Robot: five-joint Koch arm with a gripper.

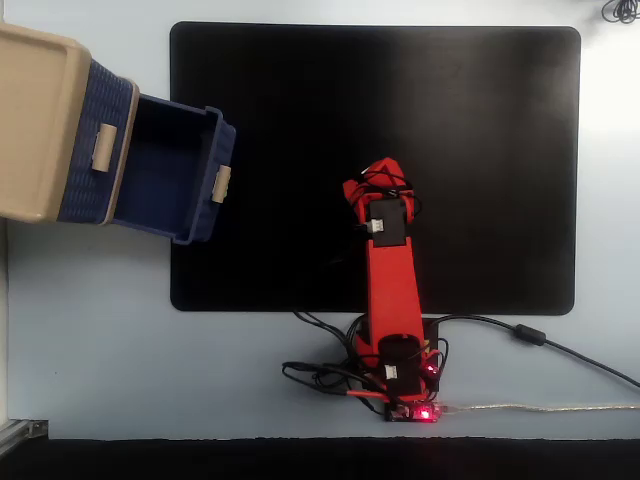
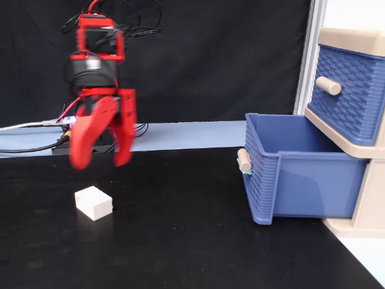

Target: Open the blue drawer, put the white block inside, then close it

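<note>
We are hovering our red fingers (image 2: 99,161), spread halfway and empty, above the small off-white rectangular block (image 2: 94,202), risking knocking it sideways if descending off-centre, left of the pulled-open dark blue woven drawer (image 2: 298,171).

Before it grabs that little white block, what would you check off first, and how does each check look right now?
1. Blue drawer pulled out: ok, open in both fixed views.
2. Drawer interior free: ok, the overhead-style fixed view shows nothing inside.
3. White block on the black mat, untouched: ok.
4. Fingers spread: ok, the gripper is open.
5. Gripper above the block: ok in height, hanging clear of it.
6. Exactly centred over the block: cannot tell; the arm hides it from above.
</note>
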